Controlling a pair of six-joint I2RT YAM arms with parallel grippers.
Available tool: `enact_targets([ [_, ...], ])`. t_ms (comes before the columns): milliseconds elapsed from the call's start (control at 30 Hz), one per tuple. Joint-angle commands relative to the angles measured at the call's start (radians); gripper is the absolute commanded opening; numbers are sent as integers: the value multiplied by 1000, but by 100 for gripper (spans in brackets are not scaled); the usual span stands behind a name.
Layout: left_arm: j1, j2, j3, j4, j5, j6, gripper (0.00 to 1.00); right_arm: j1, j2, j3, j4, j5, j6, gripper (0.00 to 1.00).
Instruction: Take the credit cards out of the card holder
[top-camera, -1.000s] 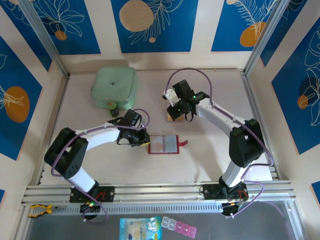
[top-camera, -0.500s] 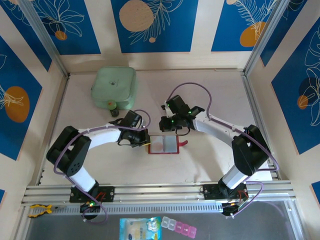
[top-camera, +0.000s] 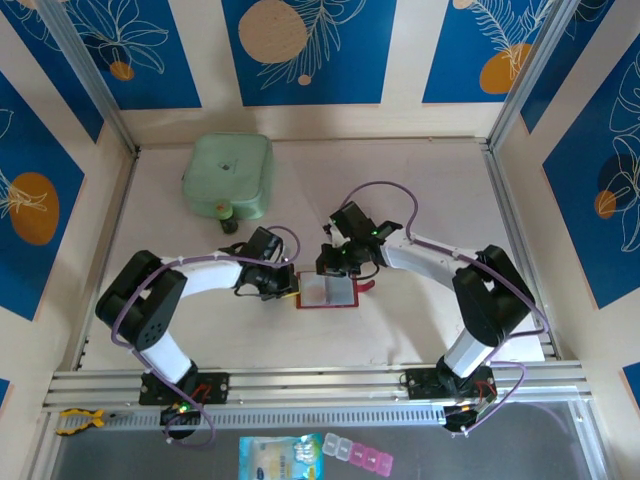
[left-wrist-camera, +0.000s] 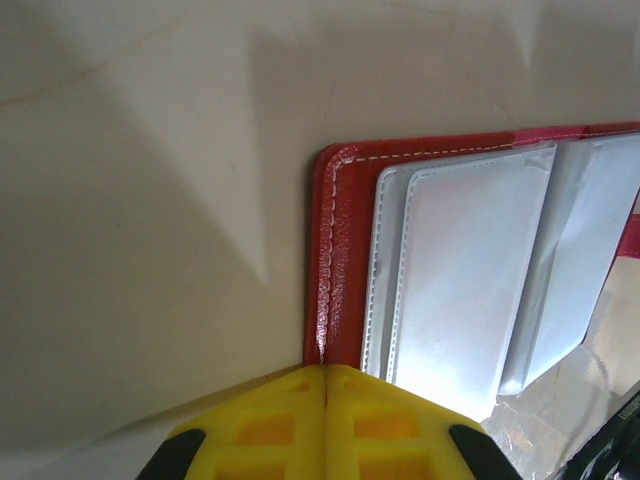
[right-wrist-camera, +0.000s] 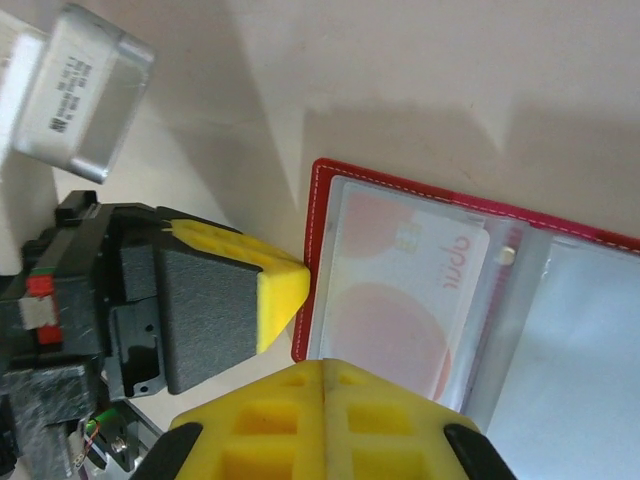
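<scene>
The red card holder (top-camera: 330, 295) lies open on the table between the two arms, its clear and pale grey pockets facing up. A pale credit card (right-wrist-camera: 400, 290) with red spots sits inside a clear pocket. My left gripper (top-camera: 291, 288) is shut, its yellow tips (left-wrist-camera: 325, 368) pressed on the holder's red left border (left-wrist-camera: 340, 250). At the holder's far edge my right gripper (top-camera: 334, 272) is shut too. Its tips (right-wrist-camera: 323, 362) hover over the card's pocket, just inside the red border (right-wrist-camera: 301, 340). The left fingertip (right-wrist-camera: 275, 290) shows beside that border.
A mint-green case (top-camera: 229, 175) sits at the back left of the table. Beyond the near rail lie a blue-white packet (top-camera: 282, 460) and a pink pill box (top-camera: 358, 455). Wall panels close in both sides.
My right gripper has swung from behind the holder down and nearer, to above its far edge. The left gripper has closed the last bit at the left border and barely moved.
</scene>
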Motion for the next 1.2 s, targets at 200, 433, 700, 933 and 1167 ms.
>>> enact_targets([
  [200,4,15,-25,7,13,-5,5,18,87,-3,33,-119,61,18],
  [433,5,10,-26,1,13,-5,5,30,141,26,7,-128,71,26],
  [700,4,13,-25,-2,16,-4,5,33,179,52,-23,-119,73,26],
  [933,4,14,-23,-9,14,3,5,25,206,68,-72,-90,70,26],
  [1167,4,18,-20,-14,14,8,5,6,196,56,-106,-67,51,26],
])
